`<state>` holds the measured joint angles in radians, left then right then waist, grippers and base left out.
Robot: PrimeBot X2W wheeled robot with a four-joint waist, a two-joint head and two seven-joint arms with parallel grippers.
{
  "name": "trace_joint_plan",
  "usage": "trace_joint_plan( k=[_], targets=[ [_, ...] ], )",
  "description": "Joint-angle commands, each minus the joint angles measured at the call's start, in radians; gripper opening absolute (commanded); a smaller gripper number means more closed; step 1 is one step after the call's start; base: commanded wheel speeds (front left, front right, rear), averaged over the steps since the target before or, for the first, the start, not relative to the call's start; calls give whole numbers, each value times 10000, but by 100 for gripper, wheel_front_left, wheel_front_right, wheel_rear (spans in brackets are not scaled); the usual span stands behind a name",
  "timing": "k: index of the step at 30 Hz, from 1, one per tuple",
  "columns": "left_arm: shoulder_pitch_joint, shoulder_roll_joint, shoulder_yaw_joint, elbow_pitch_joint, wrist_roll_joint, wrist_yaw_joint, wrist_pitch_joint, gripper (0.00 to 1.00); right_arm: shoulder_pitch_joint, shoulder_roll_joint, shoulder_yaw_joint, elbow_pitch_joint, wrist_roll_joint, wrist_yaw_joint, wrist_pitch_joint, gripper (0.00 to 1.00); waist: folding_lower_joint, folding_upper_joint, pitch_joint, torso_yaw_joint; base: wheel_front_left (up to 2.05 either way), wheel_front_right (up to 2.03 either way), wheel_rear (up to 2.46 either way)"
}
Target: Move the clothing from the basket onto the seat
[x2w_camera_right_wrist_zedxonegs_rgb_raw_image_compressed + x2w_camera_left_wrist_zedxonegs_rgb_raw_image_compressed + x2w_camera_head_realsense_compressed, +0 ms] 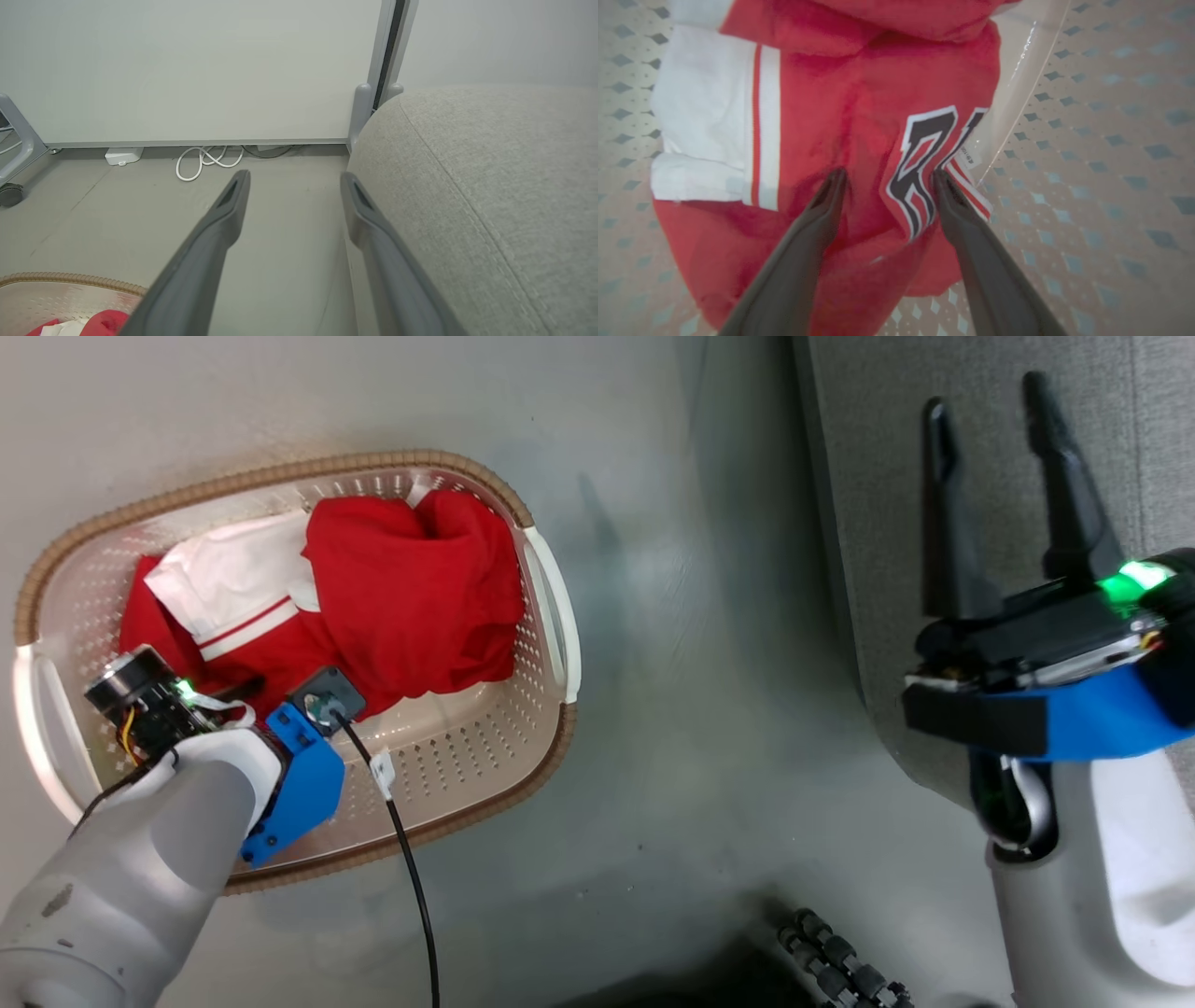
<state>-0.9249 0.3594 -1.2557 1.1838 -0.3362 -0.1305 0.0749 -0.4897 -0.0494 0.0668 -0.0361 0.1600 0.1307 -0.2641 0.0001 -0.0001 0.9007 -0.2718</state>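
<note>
Hovering our left gripper point(888, 176), jaws spread wide, over the clothing point(859, 93); a shallow pinch may slip off.

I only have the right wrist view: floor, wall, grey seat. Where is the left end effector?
Observer: Inside the basket, the left end effector points down at the clothing.
Operator: Has it grabbed anything?
Observer: No; its jaws stand open, fingers either side of a fold with dark outlined lettering.
Operator: Is all the clothing inside the basket?
Observer: Yes, head view shows the red and white pile within the rim.
</note>
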Motion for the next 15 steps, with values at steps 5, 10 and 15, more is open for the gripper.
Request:
trace_joint_plan(
  k=[5,10,15],
  targets=[
    [-426,209,-177,-193,-90,3,285,100,-377,-12,-213,-236,69,1,-7,100,-1,1,418,-64,0,0,0],
    [-434,223,-250,-317,30,3,370,0,-489,-10,-222,-434,91,1,-7,100,-1,1,512,-102,0,0,0],
    [-415,134,-265,-439,84,3,239,0,-443,-10,-198,-397,52,1,-7,100,-1,1,351,-52,0,0,0]
  ],
)
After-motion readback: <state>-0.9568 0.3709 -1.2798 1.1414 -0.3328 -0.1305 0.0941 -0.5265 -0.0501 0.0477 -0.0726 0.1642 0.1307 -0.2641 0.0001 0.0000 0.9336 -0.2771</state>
